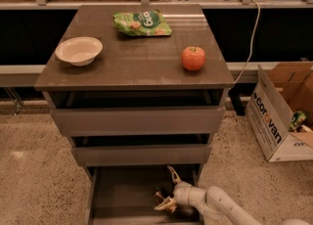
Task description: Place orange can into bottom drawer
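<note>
The bottom drawer (124, 190) is pulled out under the two upper drawers, its flat floor showing. The orange can (160, 196) shows as a small dark coppery shape on the drawer floor at its right side, partly hidden by the gripper. My gripper (167, 190) reaches into the drawer from the lower right on a white arm. Its fingers are spread wide, one pointing up (172, 173) and one low (164, 206), beside the can and not closed on it.
On the cabinet top (127, 62) sit a white bowl (78, 50), a green snack bag (142, 23) and a red-orange apple (193, 58). A cardboard box (279, 116) stands on the floor at the right. The two upper drawers are slightly open.
</note>
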Controlling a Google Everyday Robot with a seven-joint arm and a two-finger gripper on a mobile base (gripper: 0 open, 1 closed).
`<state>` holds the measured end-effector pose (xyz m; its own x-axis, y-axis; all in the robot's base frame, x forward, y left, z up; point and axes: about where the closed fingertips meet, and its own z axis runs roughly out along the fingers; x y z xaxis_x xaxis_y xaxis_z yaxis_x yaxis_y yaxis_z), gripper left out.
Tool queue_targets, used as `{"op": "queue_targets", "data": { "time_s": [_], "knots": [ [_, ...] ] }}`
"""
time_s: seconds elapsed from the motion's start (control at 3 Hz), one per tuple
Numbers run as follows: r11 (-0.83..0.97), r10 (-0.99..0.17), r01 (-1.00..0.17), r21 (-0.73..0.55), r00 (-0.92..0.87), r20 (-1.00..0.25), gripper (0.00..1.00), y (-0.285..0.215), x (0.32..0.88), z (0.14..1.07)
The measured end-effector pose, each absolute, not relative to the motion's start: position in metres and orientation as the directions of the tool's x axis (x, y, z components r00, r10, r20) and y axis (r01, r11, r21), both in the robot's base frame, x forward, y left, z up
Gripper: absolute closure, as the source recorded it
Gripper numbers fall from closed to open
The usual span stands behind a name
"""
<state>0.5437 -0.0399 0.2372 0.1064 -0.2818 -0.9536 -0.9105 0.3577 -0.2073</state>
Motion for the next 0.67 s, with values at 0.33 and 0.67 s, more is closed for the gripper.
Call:
{"op": "queue_targets", "data": {
  "time_s": [0.33, 0.67],
  "knots": [
    [0.377, -0.297, -0.898, -0.226, 0.114, -0.948, 0.0, -0.052, 0.538, 0.242],
    [0.446, -0.314, -0.864, -0.235, 0.095, -0.945, 0.0, -0.084, 0.52, 0.248]
  ]
}}
